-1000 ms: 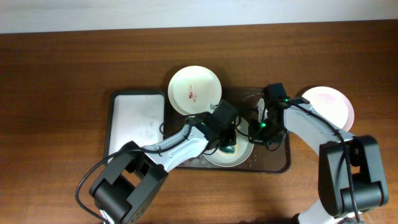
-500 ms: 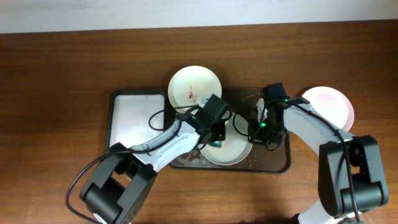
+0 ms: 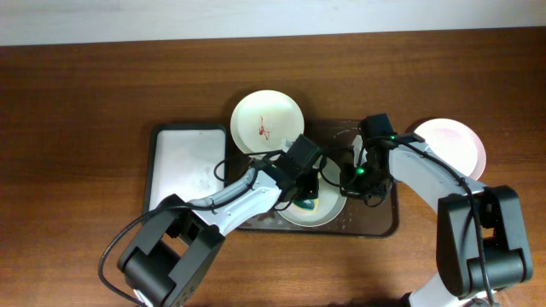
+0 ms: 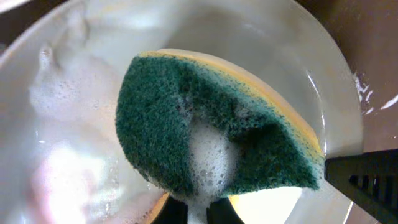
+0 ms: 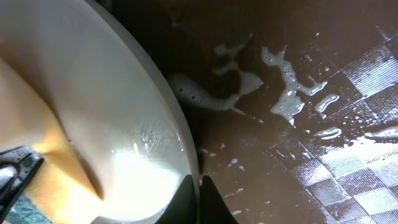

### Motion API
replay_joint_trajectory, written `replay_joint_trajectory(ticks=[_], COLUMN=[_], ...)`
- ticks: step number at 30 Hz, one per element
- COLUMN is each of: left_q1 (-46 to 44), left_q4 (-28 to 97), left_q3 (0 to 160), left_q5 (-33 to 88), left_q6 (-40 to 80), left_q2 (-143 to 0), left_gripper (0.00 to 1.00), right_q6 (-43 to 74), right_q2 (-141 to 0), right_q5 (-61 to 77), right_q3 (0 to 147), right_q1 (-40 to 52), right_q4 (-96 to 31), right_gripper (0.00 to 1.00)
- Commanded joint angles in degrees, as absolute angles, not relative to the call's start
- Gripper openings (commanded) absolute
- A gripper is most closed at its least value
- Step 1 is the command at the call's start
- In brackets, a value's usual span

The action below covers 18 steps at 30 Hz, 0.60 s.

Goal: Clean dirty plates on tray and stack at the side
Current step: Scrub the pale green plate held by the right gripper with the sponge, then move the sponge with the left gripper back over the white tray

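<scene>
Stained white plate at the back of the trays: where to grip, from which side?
Pinch the rim: the stained plate is shallow and round, so only its thin edge fits between the fingers. Come in from its far edge, which shows clear of the dark tray. Rim clearance above the table can't be judged.

Middle of the tray (image 3: 382, 220) is jammed, both arms meeting over the soapy plate (image 3: 329, 214), left gripper (image 3: 305, 191) clamping a sponge (image 4: 211, 130), right gripper (image 3: 350, 181) pinching the rim; stained plate (image 3: 266, 119) overlaps far-left corner, white tray (image 3: 183, 162) walls left side, pale plate (image 3: 452, 143) sits right; table (image 3: 85, 102) beyond lies open.
</scene>
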State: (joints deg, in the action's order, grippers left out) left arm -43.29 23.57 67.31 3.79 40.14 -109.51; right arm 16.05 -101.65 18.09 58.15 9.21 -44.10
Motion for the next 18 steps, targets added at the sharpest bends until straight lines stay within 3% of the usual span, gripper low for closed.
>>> replay_joint_trajectory(ticks=[1,11,18], left_q1=[-43.07,-37.78,-31.24], left_q4=[27.94,31.40,41.43], left_q3=[67.13,67.24,67.24], left_q5=[-4.45,0.03,-0.82], left_q6=[40.86,29.06,28.62], left_q2=[-110.02,-97.23,-89.41], left_gripper=[0.00,0.00,0.00], right_q6=[15.92,15.94,15.92], right_q2=[-101.75,-101.73,-100.47], right_q5=[17.37,16.16,11.29], right_q3=[58.06,58.06,62.15], right_q1=[9.41,9.41,9.28], right_q4=[-44.12,-42.41,-44.01], right_gripper=[0.04,0.04,0.04])
